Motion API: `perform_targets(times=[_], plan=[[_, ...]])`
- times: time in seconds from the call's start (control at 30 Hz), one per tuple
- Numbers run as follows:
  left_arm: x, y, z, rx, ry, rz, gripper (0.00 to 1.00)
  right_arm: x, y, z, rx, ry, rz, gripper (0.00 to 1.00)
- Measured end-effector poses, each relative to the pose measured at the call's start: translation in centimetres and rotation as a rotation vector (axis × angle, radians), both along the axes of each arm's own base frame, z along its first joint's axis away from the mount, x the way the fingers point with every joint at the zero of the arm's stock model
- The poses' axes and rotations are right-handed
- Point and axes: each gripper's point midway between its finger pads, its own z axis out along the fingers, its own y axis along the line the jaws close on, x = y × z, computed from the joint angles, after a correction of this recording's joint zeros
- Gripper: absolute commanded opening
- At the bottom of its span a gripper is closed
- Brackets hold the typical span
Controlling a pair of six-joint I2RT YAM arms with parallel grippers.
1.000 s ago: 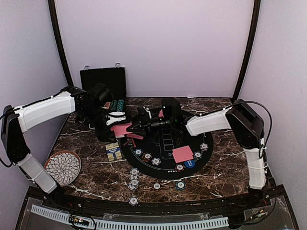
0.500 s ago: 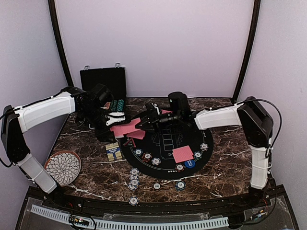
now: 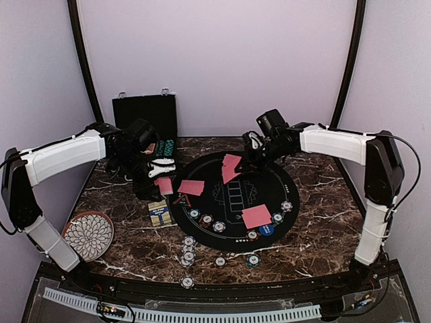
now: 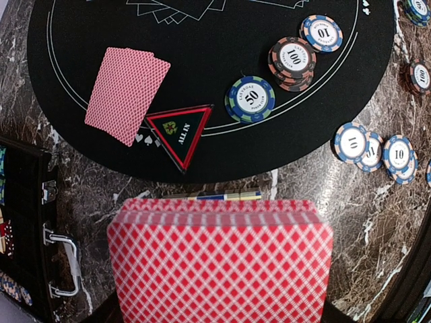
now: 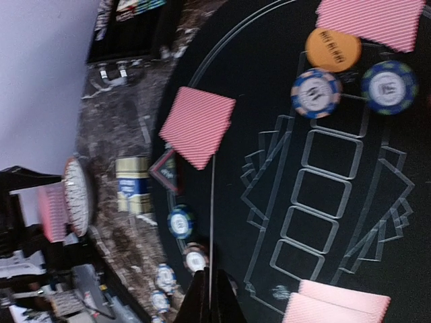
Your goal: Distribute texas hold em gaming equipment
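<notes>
Left gripper (image 3: 160,176) holding a deck of red cards (image 4: 221,259) at the mat's left edge, right gripper (image 3: 250,153) pinching one card (image 3: 231,168) over the black mat (image 3: 269,182), far side, chips (image 3: 205,219) near.

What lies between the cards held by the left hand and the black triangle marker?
A small blue-and-yellow box on the marble; the left wrist view shows its edge between the held deck and the triangle marker.

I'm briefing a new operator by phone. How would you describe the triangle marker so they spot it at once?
Find the round black mat on the marble table. At its left edge, just below a pair of red-backed cards, lies the triangle marker. It is the only three-cornered piece: black with a red border, unlike the round chips nearby.
</notes>
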Motion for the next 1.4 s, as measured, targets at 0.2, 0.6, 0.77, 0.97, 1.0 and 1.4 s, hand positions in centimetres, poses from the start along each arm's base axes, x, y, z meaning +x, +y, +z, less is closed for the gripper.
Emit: perform_targets(times=[0.2,0.6,0.77,0.97,1.0,1.4], plan=[[0.0,0.1,0.0,0.003,-0.001,0.001,0.00,2.3,-5.1,0.1,-0.339,-0.143,-0.086,0.00],[0.1,0.2,0.3,0.003,-0.013,0.004,0.00,4.2,-8.6,-1.3,-0.991,-0.348,-0.133,0.00],[-0.1,0.3,0.7,-0.004,-0.025,0.004,0.00,3.9,-8.2,-2.7,-1.161,-0.390,-0.093,0.00],[-0.4,0.5,0.4,0.002,-0.016,0.003,0.00,4.6,-7.8,-3.4,-1.234,-0.418,-0.086,0.00],[-0.4,0.5,0.4,0.003,-0.015,0.003,0.00,4.7,-7.6,-3.7,-1.240,-0.420,-0.084,0.00],[-0.4,0.5,0.4,0.002,-0.013,0.003,0.00,4.6,-3.8,-9.3,-1.263,-0.407,0.019,0.00]])
